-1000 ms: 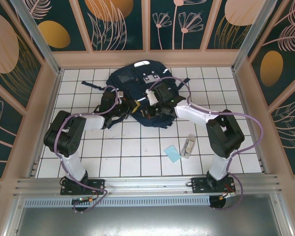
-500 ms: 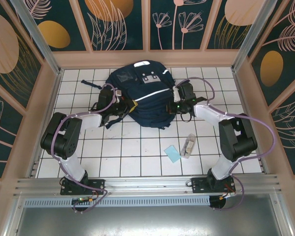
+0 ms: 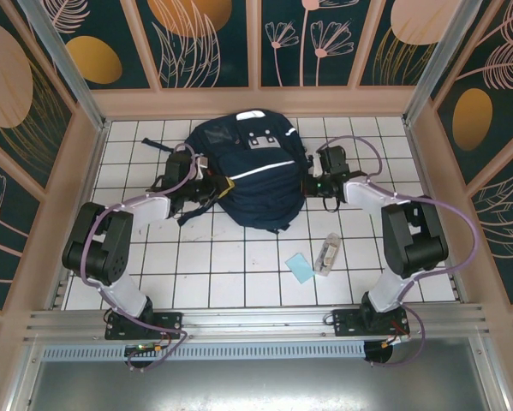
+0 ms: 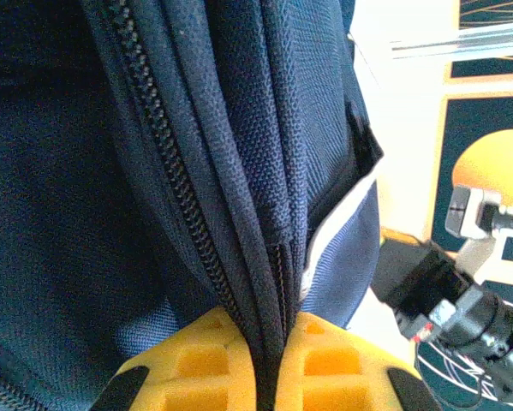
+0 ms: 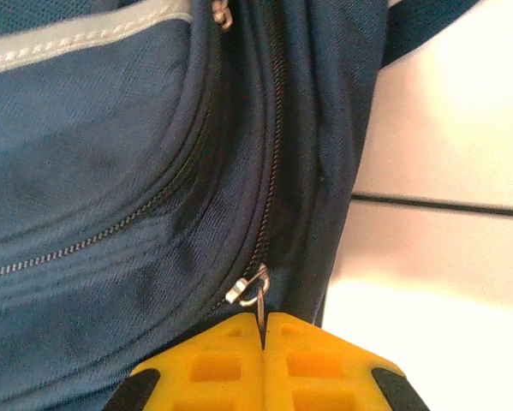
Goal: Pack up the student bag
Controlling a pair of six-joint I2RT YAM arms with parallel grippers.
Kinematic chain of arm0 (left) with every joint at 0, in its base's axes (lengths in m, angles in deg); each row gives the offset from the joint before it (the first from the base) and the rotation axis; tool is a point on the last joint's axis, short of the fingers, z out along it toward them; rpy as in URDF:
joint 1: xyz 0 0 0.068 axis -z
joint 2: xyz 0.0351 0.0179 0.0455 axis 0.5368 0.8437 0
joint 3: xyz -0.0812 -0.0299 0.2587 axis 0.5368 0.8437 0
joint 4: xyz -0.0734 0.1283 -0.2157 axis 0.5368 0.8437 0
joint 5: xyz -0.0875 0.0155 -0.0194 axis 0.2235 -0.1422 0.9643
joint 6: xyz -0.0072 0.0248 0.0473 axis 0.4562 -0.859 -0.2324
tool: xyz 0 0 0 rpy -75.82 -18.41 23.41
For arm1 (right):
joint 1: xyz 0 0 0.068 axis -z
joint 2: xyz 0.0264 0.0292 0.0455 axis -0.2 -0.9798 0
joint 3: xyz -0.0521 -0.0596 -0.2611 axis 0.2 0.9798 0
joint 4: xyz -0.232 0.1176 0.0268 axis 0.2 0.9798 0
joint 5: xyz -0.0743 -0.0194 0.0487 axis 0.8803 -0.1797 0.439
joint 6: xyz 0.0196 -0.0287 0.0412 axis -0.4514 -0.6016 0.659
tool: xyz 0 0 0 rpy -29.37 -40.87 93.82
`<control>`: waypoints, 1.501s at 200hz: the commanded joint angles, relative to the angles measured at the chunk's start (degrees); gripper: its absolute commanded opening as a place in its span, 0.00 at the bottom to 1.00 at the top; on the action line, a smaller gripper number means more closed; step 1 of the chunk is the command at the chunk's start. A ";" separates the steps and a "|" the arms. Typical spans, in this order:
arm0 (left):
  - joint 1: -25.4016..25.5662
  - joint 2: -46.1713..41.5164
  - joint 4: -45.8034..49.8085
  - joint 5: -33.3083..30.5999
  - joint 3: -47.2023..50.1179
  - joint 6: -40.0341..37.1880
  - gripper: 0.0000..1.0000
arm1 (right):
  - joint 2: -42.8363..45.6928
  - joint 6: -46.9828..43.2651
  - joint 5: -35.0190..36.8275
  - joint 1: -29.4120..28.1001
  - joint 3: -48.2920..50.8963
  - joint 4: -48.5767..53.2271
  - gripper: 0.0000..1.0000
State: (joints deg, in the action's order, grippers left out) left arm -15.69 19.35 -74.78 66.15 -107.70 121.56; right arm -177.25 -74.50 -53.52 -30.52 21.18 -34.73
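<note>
Student bag (image 3: 252,175): navy, on white tiled table (image 3: 239,257), toward 12 o'clock. Left gripper (image 4: 269,377): bag's 9 o'clock, clamped on seam fold. Right gripper (image 5: 263,342): bag's 3 o'clock, pinching zipper pull (image 5: 247,289). Blue card (image 3: 301,268), clear case (image 3: 328,253): 5 o'clock, apart.

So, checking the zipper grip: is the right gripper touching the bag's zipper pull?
Touching. The right wrist view shows the right gripper shut on the zipper pull of the student bag.
</note>
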 commanded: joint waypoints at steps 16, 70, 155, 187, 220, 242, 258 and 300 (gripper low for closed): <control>-2.00 7.85 -0.21 -1.68 -10.00 -5.13 0.00 | 11.88 4.33 -6.34 -5.27 5.20 0.92 0.00; -2.18 4.86 0.97 -8.20 -12.94 -4.48 0.57 | 5.05 13.49 -14.27 -16.90 6.31 -14.22 0.00; -2.56 -10.33 9.36 -8.38 -4.06 -3.16 0.74 | -9.76 14.56 -22.59 -22.15 -13.19 -19.32 0.00; -2.57 -14.21 3.69 -8.81 2.51 1.50 0.77 | -9.64 14.78 -22.66 -21.97 -13.60 -19.80 0.00; -0.93 -13.75 -2.47 -7.54 7.83 6.94 0.76 | -8.56 14.66 -22.43 -21.99 -13.19 -19.80 0.00; -0.09 -11.87 -6.31 -7.46 9.64 9.03 0.76 | -7.95 14.95 -23.94 -22.05 -13.21 -19.97 0.00; 0.27 -9.72 -10.11 -7.76 9.34 10.95 0.74 | -7.43 15.44 -25.08 -22.11 -13.08 -20.52 0.00; 1.53 -2.79 -15.08 -10.12 5.50 10.17 0.18 | -6.04 16.31 -29.61 -22.83 -10.95 -20.16 0.00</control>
State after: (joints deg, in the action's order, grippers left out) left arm -14.75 13.03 -82.11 56.54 -99.63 131.22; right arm -186.85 -59.13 -75.07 -52.07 9.70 -50.07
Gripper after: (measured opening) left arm 0.460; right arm 0.050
